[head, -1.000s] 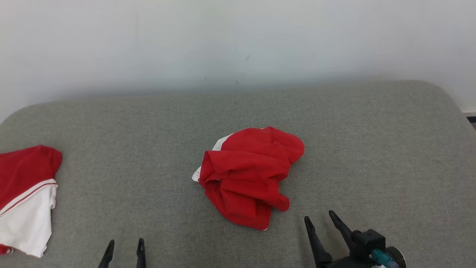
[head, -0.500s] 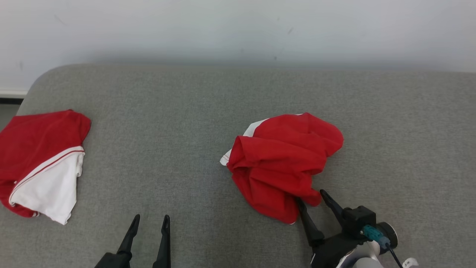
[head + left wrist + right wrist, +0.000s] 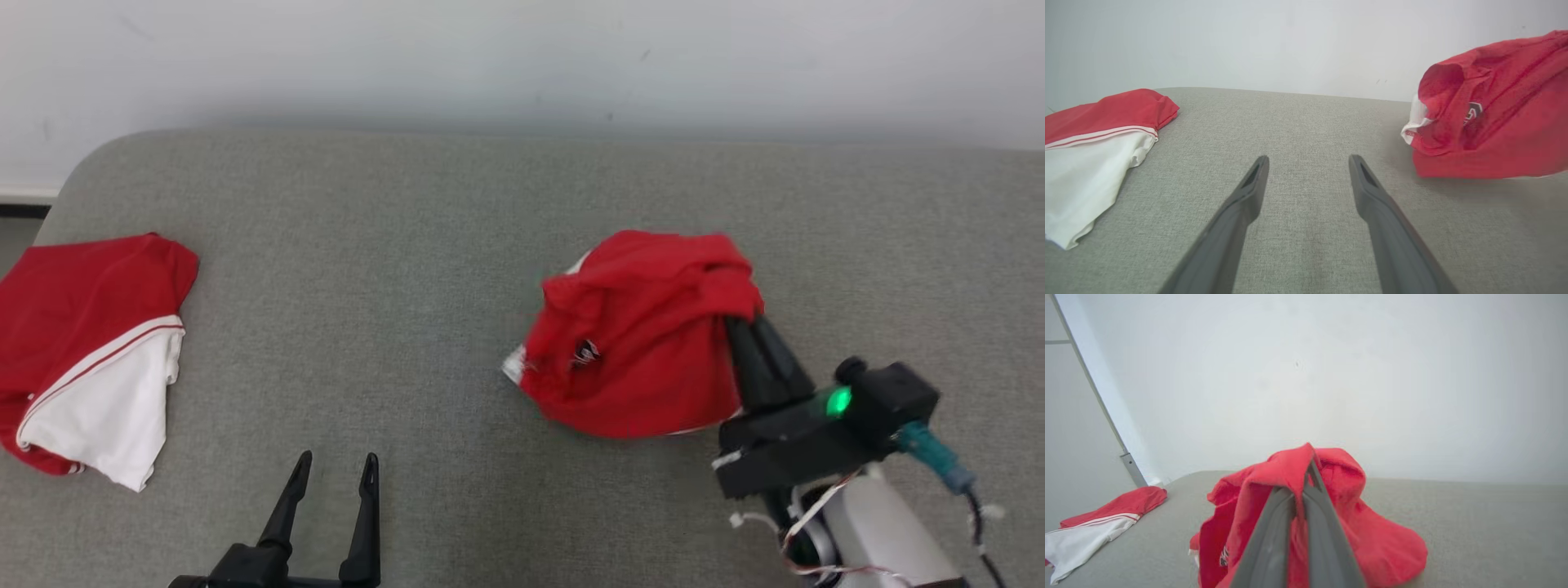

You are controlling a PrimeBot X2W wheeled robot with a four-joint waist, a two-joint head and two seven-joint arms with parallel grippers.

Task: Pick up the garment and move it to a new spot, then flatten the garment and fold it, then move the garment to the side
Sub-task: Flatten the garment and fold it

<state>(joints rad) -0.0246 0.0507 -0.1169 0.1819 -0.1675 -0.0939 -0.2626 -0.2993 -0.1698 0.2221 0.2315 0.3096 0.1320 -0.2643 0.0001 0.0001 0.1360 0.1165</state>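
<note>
Right of centre in the head view, the red garment [image 3: 645, 343] hangs in a bunch from the right gripper [image 3: 744, 322]. Its fingers are pinched tight together on a fold at the cloth's upper right edge. Whether the lower hem touches the grey bed [image 3: 367, 245] or hangs just clear of it, I cannot tell.

The cloth looks thin, light and limp. It sags into deep folds around the pinch and shows a strip of white trim at its left side. I judge that it needs little force to carry and will not break, but it will swing and drag. A pinch on only one layer could also let the rest slide out.

For flattening, one central pinch is a poor hold. Two spread points along a hem or at the shoulders would likely let it fall open.

At the lower left, the left gripper [image 3: 337, 459] has its fingers wide apart and empty above the bed. A second red and white garment [image 3: 90, 351] lies at the left edge, well apart.
</note>
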